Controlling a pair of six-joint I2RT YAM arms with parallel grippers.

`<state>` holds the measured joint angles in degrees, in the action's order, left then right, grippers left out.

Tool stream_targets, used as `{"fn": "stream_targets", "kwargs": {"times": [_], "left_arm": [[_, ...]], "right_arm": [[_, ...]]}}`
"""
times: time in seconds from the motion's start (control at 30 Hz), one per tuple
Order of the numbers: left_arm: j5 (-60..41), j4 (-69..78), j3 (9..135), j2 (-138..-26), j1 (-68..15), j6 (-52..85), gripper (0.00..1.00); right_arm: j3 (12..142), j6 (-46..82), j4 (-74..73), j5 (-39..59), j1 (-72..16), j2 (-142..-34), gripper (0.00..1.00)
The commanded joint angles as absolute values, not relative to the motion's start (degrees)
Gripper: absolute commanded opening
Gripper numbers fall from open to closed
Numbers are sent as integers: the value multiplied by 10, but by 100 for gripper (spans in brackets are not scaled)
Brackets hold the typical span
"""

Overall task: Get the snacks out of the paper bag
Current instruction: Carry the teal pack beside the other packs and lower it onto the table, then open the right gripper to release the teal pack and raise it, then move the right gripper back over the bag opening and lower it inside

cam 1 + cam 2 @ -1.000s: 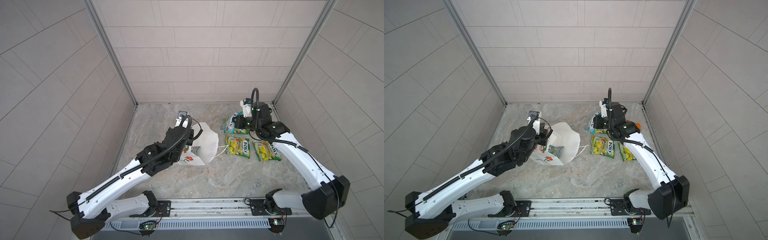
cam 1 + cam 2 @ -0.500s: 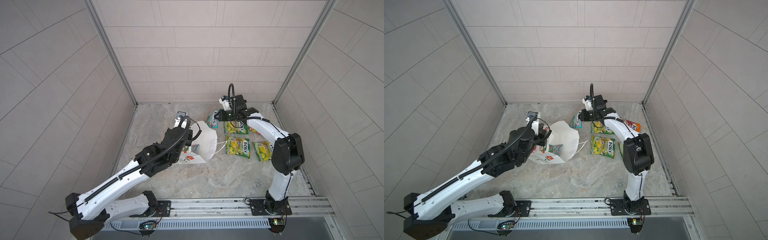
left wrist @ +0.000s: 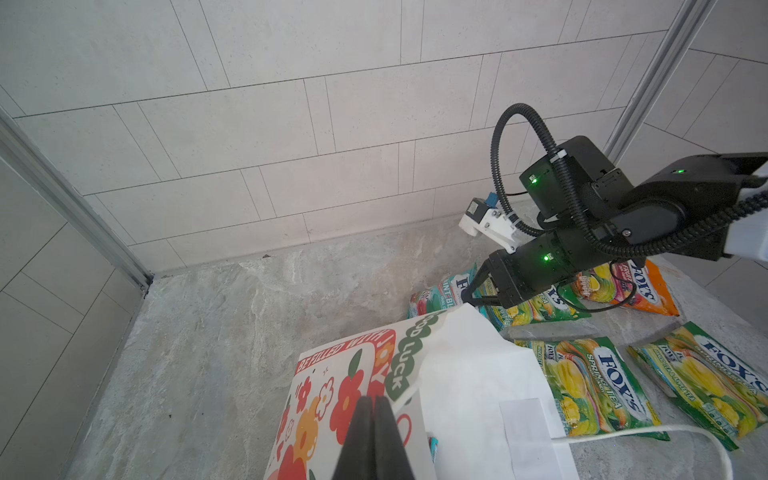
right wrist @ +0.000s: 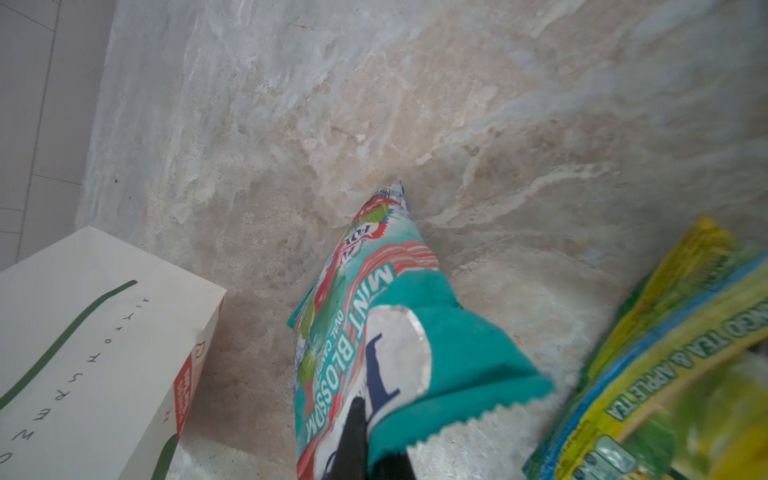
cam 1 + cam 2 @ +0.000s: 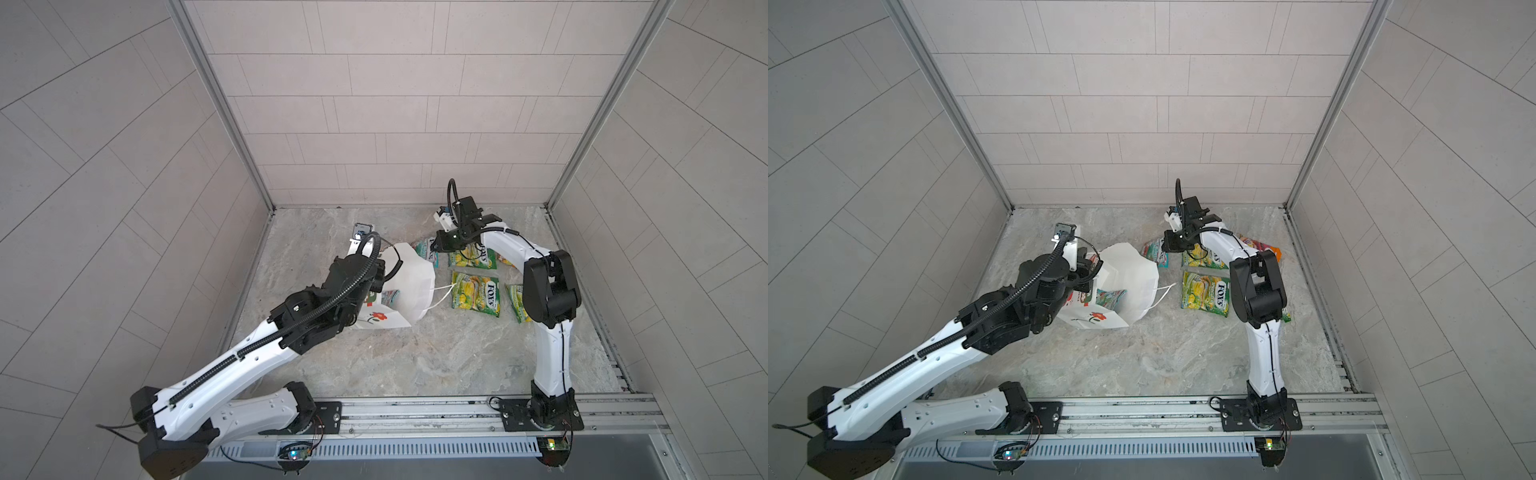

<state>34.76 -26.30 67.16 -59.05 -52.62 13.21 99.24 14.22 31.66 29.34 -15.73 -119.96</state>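
Watching the right gripper [image 4: 370, 444], I see its jaws clamped on the end of a teal-red glossy candy packet [image 4: 374, 316]. The packet hangs towards the marbled stone floor [image 4: 415, 124], just beside the white paper gift bag [image 5: 411, 286]. My worry is the pinch. It sits on slick film near the crimped edge, so the packet could slide out early. It could also land propped against the bag or overlapping the green-yellow foil packet [image 5: 484, 259] next to it.

The left gripper [image 3: 373, 405] has its jaws pressed together at the bag's printed wall, apparently on the paper. A hard tug there could tear or fold it and close the mouth over the second teal packet [image 5: 1111, 298] lying inside. The bag's white cord handle [image 5: 442, 293] reaches the edge of another green-yellow packet [image 5: 476, 294], so shifting the bag might drag that one. The right arm's elbow hangs over a third green-yellow packet [image 5: 514, 301], and a careless retreat could sweep it. An orange-pink packet [image 3: 640, 286] lies farther back.

Readable: "MINT BLOSSOM" on the held packet, and "FOX'S" and "SPRING TEA" on a green-yellow one. Another shows "TEA & APPLE TEA". The bag carries "BE FILLED WITH JOY" and "GOOD LUCK". I cannot make out the thin spaced letters on its white side.
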Motion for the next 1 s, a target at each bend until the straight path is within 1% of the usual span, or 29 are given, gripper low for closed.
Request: {"fn": "stream_targets", "kwargs": {"times": [0.0, 0.03, 0.07, 0.13, 0.17, 0.23, 0.33, 0.43, 0.6, 0.67, 0.8, 0.87, 0.97], "left_arm": [[348, -259, 666, -590, -522, 137, 0], [347, -258, 666, -590, -522, 136, 0], [347, -259, 666, -591, -522, 137, 0], [344, -258, 666, -592, -522, 137, 0], [342, -258, 666, -592, -522, 138, 0], [337, -257, 665, -593, -522, 138, 0], [311, -250, 662, -593, -522, 136, 0], [271, -239, 657, -594, -522, 132, 0], [174, -229, 656, -608, -522, 117, 0], [148, -229, 657, -613, -523, 118, 0], [127, -226, 653, -620, -523, 133, 0], [126, -227, 653, -626, -524, 137, 0], [121, -223, 652, -636, -523, 144, 0]], "right_arm": [[1025, 115, 359, 209, -152, -1212, 24], [1033, 116, 369, 194, -151, -1212, 37], [1038, 114, 377, 189, -150, -1210, 43], [1047, 111, 398, 171, -148, -1198, 52], [1047, 116, 403, 160, -147, -1191, 54], [1031, 123, 405, 145, -146, -1156, 55], [975, 138, 380, 151, -146, -1083, 56], [902, 152, 349, 189, -146, -994, 56], [751, 179, 264, 297, -147, -835, 56], [688, 192, 231, 318, -149, -764, 56], [588, 225, 202, 373, -160, -639, 56], [555, 240, 205, 388, -173, -596, 56], [512, 257, 198, 383, -211, -554, 56]]}}
